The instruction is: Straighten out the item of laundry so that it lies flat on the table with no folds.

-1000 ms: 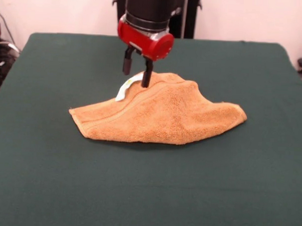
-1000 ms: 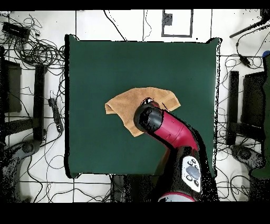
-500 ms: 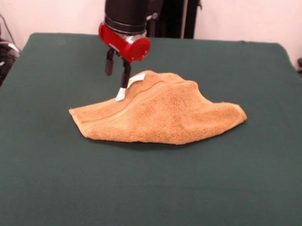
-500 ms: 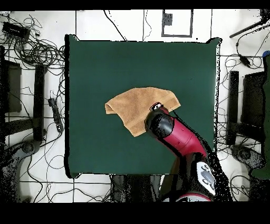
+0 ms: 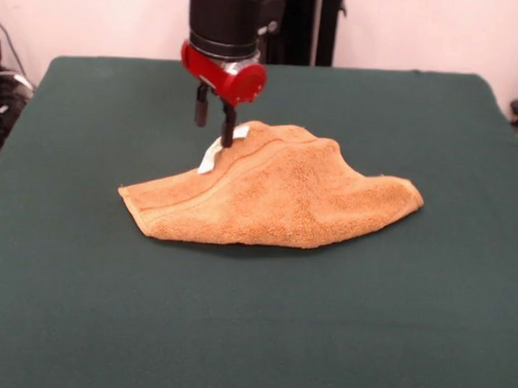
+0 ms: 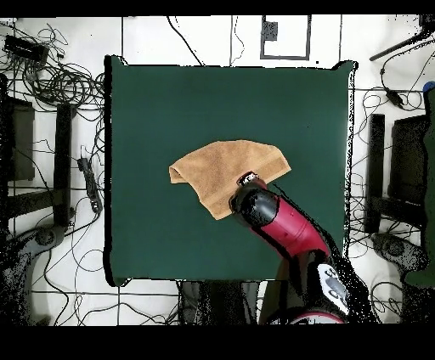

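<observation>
The item of laundry (image 5: 285,195) is an orange-tan towel lying folded and humped on the green table (image 5: 108,308), with a raised ridge at its far side and a white tag (image 5: 210,158) hanging off that ridge. My gripper (image 5: 215,125) hangs open just above the towel's far left edge. One finger (image 5: 228,131) is right by the tag and the other stands over bare table. Nothing is held. In the overhead view the towel (image 6: 219,170) lies near the table's middle, and the arm's red wrist (image 6: 255,205) covers its lower right corner and hides the fingers.
Green table (image 6: 170,102) stretches wide on every side of the towel. Cables and stands (image 6: 59,85) lie on the floor beyond the table's edges.
The gripper has left the towel's ridge, moving off toward the picture's left in the front view, then a little back to the tag. The towel's shape is unchanged.
</observation>
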`<state>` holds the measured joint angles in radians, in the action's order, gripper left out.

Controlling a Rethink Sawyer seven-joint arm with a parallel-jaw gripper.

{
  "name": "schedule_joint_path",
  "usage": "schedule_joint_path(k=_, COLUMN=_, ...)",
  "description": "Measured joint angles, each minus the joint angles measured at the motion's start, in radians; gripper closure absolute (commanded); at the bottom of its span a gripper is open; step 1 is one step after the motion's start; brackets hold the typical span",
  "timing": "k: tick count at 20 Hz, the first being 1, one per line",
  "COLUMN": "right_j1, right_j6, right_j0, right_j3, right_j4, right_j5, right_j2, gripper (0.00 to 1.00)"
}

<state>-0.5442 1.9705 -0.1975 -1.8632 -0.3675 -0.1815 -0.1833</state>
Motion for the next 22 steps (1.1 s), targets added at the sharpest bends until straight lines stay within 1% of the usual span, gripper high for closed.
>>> schedule_joint_path(k=10, right_j1=-0.037, right_j6=0.0, right_j0=-0.098, right_j3=-0.089, right_j4=-0.001, right_j5=0.002, right_j2=0.148, gripper=0.0)
schedule_joint_path(k=14, right_j1=-0.03, right_j6=0.0, right_j0=-0.1, right_j3=-0.098, right_j4=-0.001, right_j5=0.015, right_j2=0.164, gripper=0.0)
schedule_joint_path(k=19, right_j1=-0.011, right_j6=0.0, right_j0=-0.099, right_j3=-0.109, right_j4=-0.001, right_j5=0.076, right_j2=0.204, gripper=0.0)
schedule_joint_path(k=22, right_j1=0.0, right_j6=0.0, right_j0=-0.097, right_j3=-0.109, right_j4=-0.001, right_j5=0.099, right_j2=0.207, gripper=0.0)
